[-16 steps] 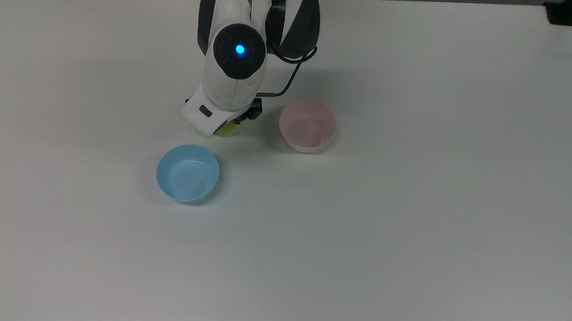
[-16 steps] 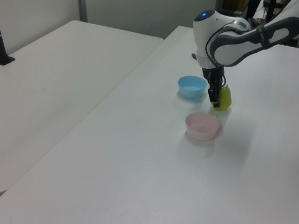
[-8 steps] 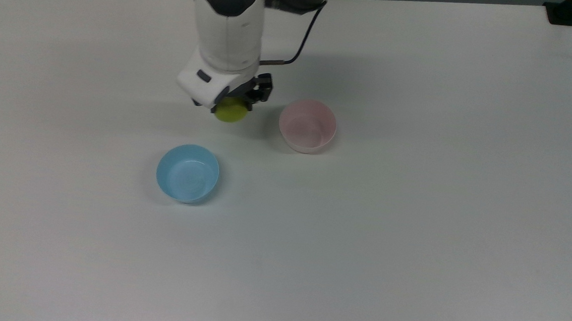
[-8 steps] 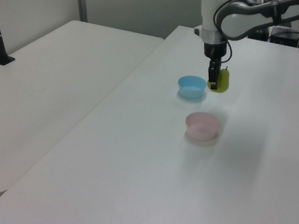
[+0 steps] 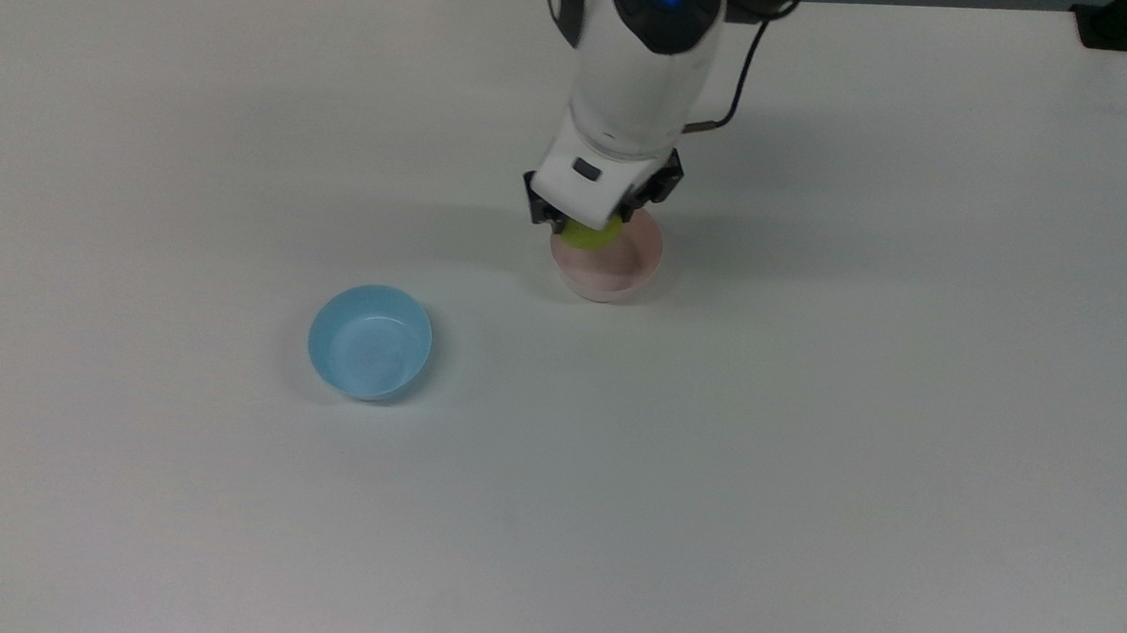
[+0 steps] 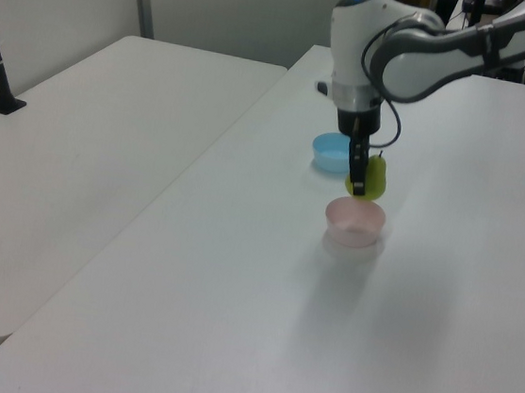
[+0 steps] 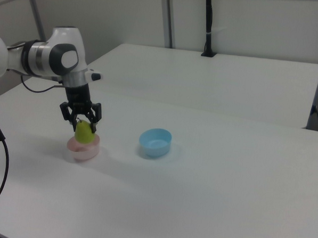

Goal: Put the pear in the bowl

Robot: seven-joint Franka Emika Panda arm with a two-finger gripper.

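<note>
Over the last second the white Panda arm's gripper (image 7: 80, 123) lifted and swung across the white table (image 5: 812, 420) to above the small pale pink plastic bowl (image 5: 615, 266). Jaws clamp the speckled yellow-green pear (image 6: 372, 179), stem up, just over the rim. Release seems next. The light blue bowl (image 5: 369, 342) sits well apart.
</note>
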